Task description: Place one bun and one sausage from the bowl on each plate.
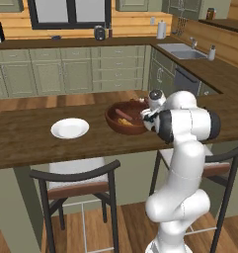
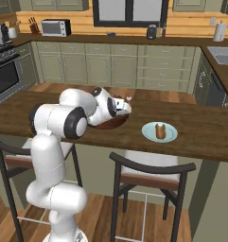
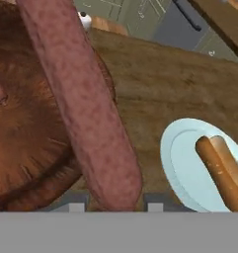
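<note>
gripper (image 3: 112,201) pinching a sausage (image 3: 86,104) above the wooden bowl (image 3: 26,143) | blue-rimmed plate (image 3: 182,163) with a bun (image 3: 224,170) on counter (image 3: 160,94) beside bowl | white plate (image 1: 69,128) apart

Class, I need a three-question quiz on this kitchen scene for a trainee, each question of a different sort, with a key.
1. True or false: the white plate already holds a bun.
2. What is the gripper shut on? A) a bun B) a sausage C) a plate rim
3. Fill in: the blue-green rimmed plate already carries a ____.

Key:
1. False; in the left base view it lies bare on the wooden counter.
2. B; in the hand view the sausage runs up from between the fingertips, over the edge of the wooden bowl.
3. Bun.
</note>
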### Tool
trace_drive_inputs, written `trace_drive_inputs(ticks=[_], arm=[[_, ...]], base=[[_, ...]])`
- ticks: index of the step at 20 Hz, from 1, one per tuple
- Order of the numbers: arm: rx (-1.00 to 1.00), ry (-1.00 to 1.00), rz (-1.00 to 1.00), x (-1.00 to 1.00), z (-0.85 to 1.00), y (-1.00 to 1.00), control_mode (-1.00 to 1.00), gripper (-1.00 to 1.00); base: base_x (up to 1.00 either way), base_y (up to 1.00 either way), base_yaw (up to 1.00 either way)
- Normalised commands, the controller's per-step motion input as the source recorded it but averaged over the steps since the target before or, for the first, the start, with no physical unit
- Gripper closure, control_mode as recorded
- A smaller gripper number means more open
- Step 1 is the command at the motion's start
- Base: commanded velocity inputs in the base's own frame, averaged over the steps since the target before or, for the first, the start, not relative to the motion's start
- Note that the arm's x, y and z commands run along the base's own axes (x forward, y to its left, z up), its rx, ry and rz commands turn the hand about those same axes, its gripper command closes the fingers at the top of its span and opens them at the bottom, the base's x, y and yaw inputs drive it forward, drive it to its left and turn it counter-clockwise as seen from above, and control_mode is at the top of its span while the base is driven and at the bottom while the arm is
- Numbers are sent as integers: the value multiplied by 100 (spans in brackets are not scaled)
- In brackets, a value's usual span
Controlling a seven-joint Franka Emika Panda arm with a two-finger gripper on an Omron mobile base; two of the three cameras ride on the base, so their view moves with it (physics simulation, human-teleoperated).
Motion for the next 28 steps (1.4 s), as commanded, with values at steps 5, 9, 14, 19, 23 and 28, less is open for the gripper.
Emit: trace_drive_inputs(ticks=[5,9,14,19,23,28], arm=[[50,54,-41,-32,89,-100,-100,100],[20,47,-23,0,14,-80,-100,100],[-10,3,0,3,-96,-46,-100,100],[-7,0,4,33,-64,-44,-100,100],[-1,-1,3,74,-47,-23,-100,100],[-3,-2,1,39,-32,0,-100,-100]], base=[[0,0,0],[0,0,0],[0,0,0],[0,0,0],[0,0,0],[0,0,0]])
